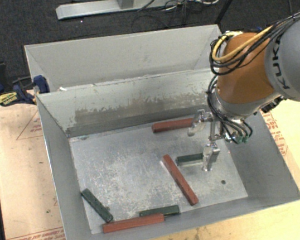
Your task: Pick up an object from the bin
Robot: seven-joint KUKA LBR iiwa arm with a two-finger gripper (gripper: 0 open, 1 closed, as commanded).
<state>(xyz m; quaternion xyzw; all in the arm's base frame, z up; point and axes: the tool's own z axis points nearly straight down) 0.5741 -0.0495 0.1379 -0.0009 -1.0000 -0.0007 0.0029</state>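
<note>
My gripper hangs over the right part of the bin floor, open, its two metal fingers standing well apart with nothing between them. A short dark green bar lies flat just left of the nearer finger, its right end at that finger; I cannot tell whether they touch. A long red-brown bar lies diagonally just left of and below the gripper. Another red-brown bar lies along the back wall, close to the farther finger.
Along the front wall lie a red-brown bar and a dark green bar. A further dark green bar lies slanted at the front left. The arm with its orange cover leans in over the bin's right wall.
</note>
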